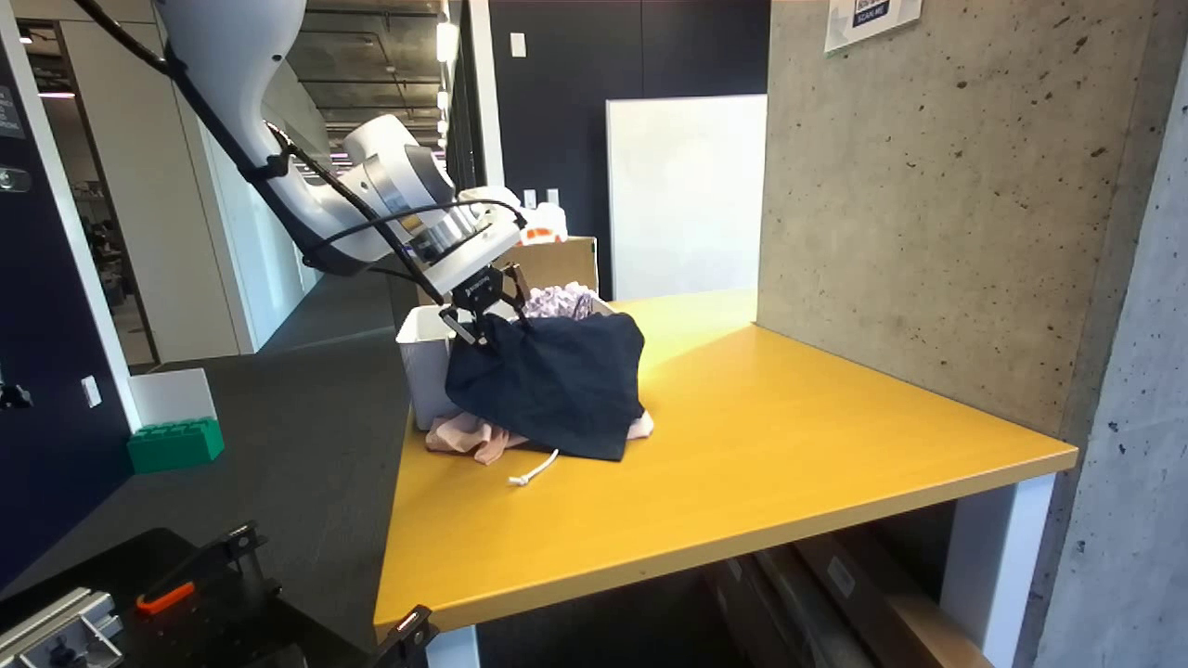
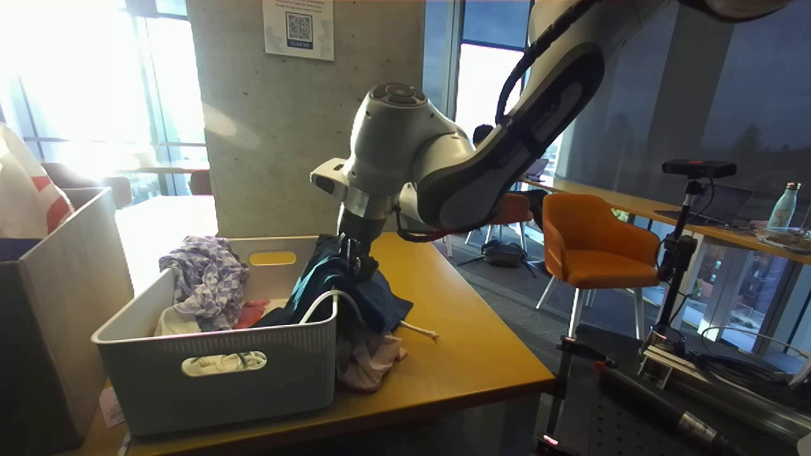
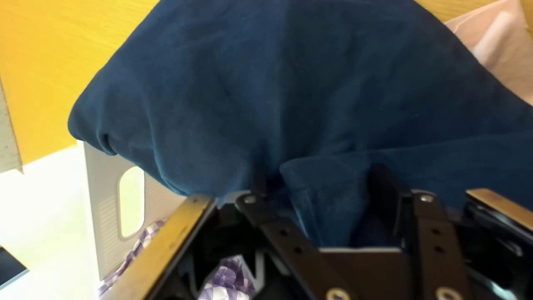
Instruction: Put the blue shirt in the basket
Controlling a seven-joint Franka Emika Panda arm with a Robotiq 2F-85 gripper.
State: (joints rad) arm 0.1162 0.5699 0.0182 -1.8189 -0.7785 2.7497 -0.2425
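Note:
The dark blue shirt (image 1: 557, 385) is draped over the rim and outer side of the basket, in both exterior views. One part hangs towards the table and one part lies inside (image 2: 317, 291). The light grey basket (image 2: 222, 399) stands on the table, and its wall shows in the wrist view (image 3: 102, 187). My gripper (image 1: 501, 329) points down at the shirt by the basket's rim; it also shows in an exterior view (image 2: 358, 266). In the wrist view the fingers (image 3: 318, 179) are wide apart, with a raised fold of the shirt between them. The fingertips are dark and blurred against the cloth.
A pink cloth (image 1: 473, 438) lies under the shirt outside the basket. A purple checked cloth (image 2: 209, 282) sits in the basket. A cardboard box (image 2: 70, 304) stands beside the basket. A concrete pillar (image 1: 937, 223) rises at the edge of the yellow table (image 1: 742, 445).

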